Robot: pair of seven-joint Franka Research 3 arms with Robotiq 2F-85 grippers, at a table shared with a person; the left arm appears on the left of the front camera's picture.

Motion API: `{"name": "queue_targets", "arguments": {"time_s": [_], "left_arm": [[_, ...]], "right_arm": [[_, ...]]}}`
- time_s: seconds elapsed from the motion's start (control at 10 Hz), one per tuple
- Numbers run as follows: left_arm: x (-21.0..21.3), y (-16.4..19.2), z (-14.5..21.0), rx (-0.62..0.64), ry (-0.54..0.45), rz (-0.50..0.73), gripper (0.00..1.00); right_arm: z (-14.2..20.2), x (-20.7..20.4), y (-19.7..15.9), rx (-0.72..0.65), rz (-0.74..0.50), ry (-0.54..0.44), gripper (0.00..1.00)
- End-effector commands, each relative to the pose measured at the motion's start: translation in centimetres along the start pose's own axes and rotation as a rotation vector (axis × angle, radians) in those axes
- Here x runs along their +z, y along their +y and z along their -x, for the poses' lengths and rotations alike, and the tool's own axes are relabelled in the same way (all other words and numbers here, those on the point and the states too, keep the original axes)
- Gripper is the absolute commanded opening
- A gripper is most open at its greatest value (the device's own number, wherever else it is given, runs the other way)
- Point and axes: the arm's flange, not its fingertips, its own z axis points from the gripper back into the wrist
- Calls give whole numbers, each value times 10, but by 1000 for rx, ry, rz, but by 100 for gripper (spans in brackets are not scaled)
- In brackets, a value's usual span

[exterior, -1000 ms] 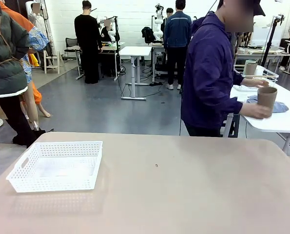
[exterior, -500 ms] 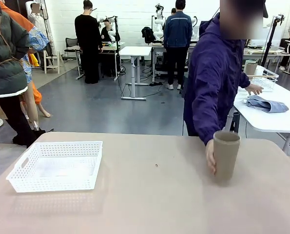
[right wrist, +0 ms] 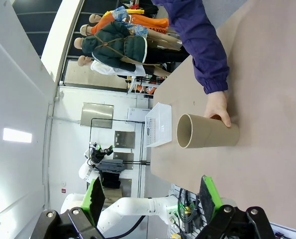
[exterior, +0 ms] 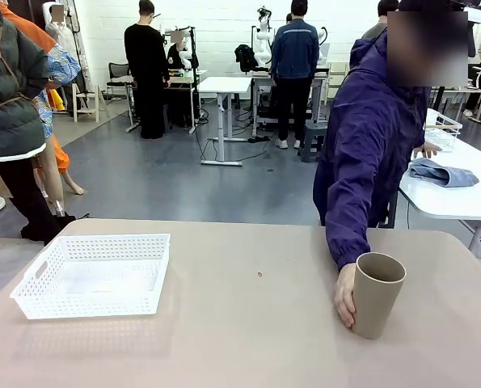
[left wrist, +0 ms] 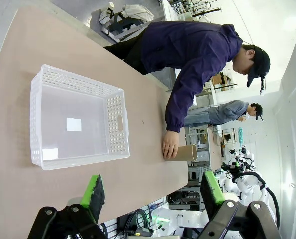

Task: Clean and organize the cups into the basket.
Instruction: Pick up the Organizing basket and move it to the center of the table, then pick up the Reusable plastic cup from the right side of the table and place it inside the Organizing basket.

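The table point(exterior: 248, 347) carries the white basket point(exterior: 94, 305), which is seen empty. One tan cup point(exterior: 377, 293) is stood upright, long axis vertical, well to the right of the basket, and is gripped by the person's hand point(exterior: 346, 295). The right fingers point(right wrist: 210, 195) are judged nearer the cup. Both these and the left fingers point(left wrist: 94, 191) are spread wide and carry nothing.

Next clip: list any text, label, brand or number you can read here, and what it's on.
No text can be read.
The white basket has a pale sticker on its floor: too small to read.
The tan cup is plain, with no print visible.
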Motion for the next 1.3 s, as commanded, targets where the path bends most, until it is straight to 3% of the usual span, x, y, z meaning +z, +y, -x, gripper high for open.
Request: {"name": "queue_targets", "arguments": {"time_s": [0.0,0.3,0.4,0.5,0.7,0.9,1.2], "left_arm": [[1,0,0,-2,-3,11,100],[0,0,0,0,0,0,100],[0,-4,-6,-73,107,-30,100],[-4,-14,-15,-119,179,-150,100],[-20,-41,-31,-207,304,-479,100],[-45,-58,-41,-241,388,-815,100],[-100,-57,-34,-302,431,-1151,100]], "right_arm": [[-1,1,1,6,-1,-7,100],[0,0,0,0,0,0,100],[-3,-16,1,163,25,96,100],[-6,-31,7,297,22,124,100],[-13,-70,21,704,105,233,100],[-11,-110,20,919,113,307,100],[5,-150,4,986,51,386,100]]}}
